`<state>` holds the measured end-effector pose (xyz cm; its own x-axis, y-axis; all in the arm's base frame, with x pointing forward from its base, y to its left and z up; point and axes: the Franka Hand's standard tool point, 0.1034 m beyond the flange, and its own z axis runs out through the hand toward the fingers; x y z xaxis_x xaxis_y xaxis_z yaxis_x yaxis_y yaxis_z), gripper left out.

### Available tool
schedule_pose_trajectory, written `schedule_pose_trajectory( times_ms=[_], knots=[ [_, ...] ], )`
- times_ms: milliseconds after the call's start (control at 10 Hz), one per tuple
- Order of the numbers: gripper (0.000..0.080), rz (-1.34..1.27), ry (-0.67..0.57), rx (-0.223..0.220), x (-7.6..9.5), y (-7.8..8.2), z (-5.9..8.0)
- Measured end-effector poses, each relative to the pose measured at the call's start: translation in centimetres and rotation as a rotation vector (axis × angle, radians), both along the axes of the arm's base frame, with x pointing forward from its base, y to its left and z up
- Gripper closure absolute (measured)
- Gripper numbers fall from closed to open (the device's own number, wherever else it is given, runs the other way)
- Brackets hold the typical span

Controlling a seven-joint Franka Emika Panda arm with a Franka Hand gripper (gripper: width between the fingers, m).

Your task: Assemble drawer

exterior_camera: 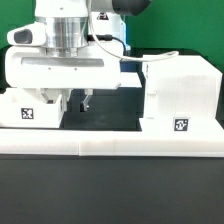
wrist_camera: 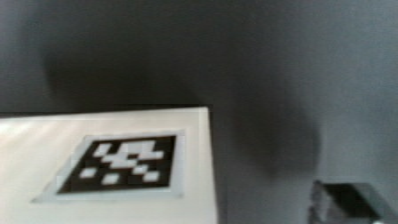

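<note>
The white two-finger gripper (exterior_camera: pixel 74 103) is hanging, fingers spread wide and empty, astride the right wall of the small shallow matte white tagged box (exterior_camera: pixel 28 112), apart from the large cube-like white plastic housing (exterior_camera: pixel 180 95).

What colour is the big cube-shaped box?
The big box is matte white, with a black-and-white square tag; the exterior view shows it best.

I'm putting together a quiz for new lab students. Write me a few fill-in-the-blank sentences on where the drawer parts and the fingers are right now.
1. The cube-like housing stands on the exterior view's ____ side.
2. The small box lies on the exterior view's ____ side.
3. In the exterior view, the fingers hang ____ the small box's right wall.

Missing words: right; left; astride.
</note>
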<state>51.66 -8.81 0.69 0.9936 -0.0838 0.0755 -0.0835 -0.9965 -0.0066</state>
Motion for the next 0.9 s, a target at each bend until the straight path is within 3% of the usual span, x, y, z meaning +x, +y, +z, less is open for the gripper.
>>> schedule_pose_trajectory(
  times_ms=[200,300,400,900],
  knots=[
    [0.0557,0.000,0.000,0.000,0.00,0.00,0.00],
    [0.0557,0.000,0.000,0.000,0.00,0.00,0.00],
    [0.0731,0.000,0.000,0.000,0.00,0.00,0.00],
    [0.0759,0.000,0.000,0.000,0.00,0.01,0.00]
  ],
)
